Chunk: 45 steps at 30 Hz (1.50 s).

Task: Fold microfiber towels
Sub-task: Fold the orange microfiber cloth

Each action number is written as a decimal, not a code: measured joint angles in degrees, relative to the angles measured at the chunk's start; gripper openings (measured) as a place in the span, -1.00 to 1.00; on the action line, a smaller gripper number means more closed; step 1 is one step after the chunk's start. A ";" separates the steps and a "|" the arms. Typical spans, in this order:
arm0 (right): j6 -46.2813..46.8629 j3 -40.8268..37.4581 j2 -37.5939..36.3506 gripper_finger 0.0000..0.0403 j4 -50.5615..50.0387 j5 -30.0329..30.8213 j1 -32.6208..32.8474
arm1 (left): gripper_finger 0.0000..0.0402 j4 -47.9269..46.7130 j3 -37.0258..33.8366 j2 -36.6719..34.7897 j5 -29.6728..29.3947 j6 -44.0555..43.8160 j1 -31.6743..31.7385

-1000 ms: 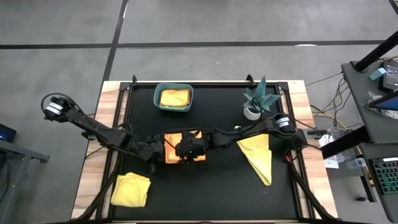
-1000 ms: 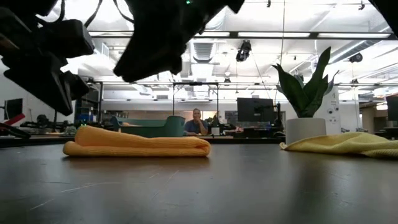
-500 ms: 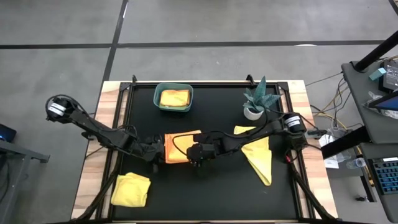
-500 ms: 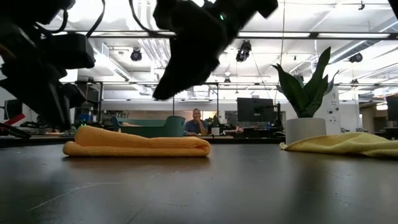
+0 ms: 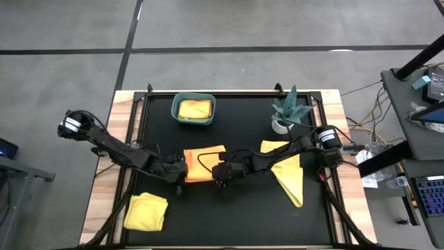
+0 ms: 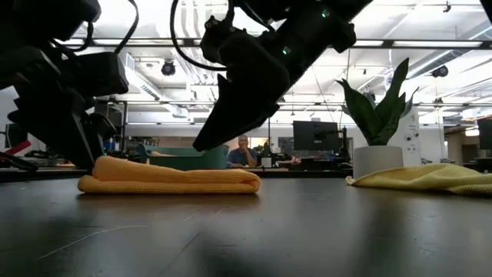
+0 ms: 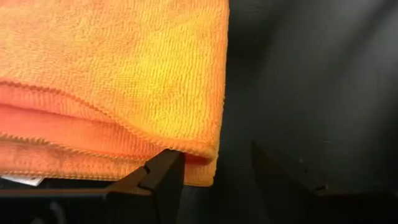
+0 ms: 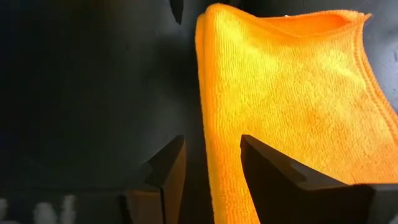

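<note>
From above, the black surface (image 5: pixel 229 215) carries a folded orange towel (image 5: pixel 201 157) near its middle. The left end effector (image 5: pixel 179 175) sits at the towel's near left corner and the right end effector (image 5: pixel 223 175) at its near right edge, both arms reaching in from the sides. A teal bin (image 5: pixel 193 121) at the far side holds a folded yellow towel (image 5: pixel 194 109). Another yellow towel (image 5: pixel 146 211) lies bunched at the near left corner, and a third yellow towel (image 5: pixel 286 173) lies spread in a loose triangle on the right, near a small potted plant (image 5: pixel 288 110).

At surface level, the orange towel (image 6: pixel 169 178) lies flat in stacked layers. The left end effector (image 6: pixel 65 123) hangs dark at its left end, the right end effector (image 6: pixel 238 108) slants over it without clearly touching. The spread yellow towel (image 6: pixel 423 178) and the potted plant (image 6: pixel 378 115) show at right; a person (image 6: pixel 244 154) sits far behind.

In the left wrist view, the orange towel (image 7: pixel 118 81) fills the upper left of the picture, its folded corner just beyond the left end effector's (image 7: pixel 217 177) fingers, which stand moderately apart and hold nothing.

In the right wrist view, the right end effector (image 8: pixel 211 168) has its fingers narrowly apart, the folded edge of the orange towel (image 8: pixel 292 106) running into the gap between them, not visibly pinched
</note>
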 joint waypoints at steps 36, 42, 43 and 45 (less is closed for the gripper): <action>-0.21 -0.76 0.00 -0.29 1.17 1.52 -0.47 | -0.99 -18.32 -0.41 -12.10 -0.18 4.50 0.07; -0.65 -0.76 0.00 -0.29 1.13 1.51 -0.66 | -0.99 -19.97 -1.84 -10.61 0.15 3.01 0.07; -0.70 -0.76 0.00 -0.29 1.13 1.51 -0.66 | -0.99 -20.29 -1.86 -10.29 0.29 2.95 0.07; -0.91 -0.78 0.00 -0.29 1.11 1.51 -0.66 | -0.99 -20.20 -1.86 -9.85 0.88 2.94 0.07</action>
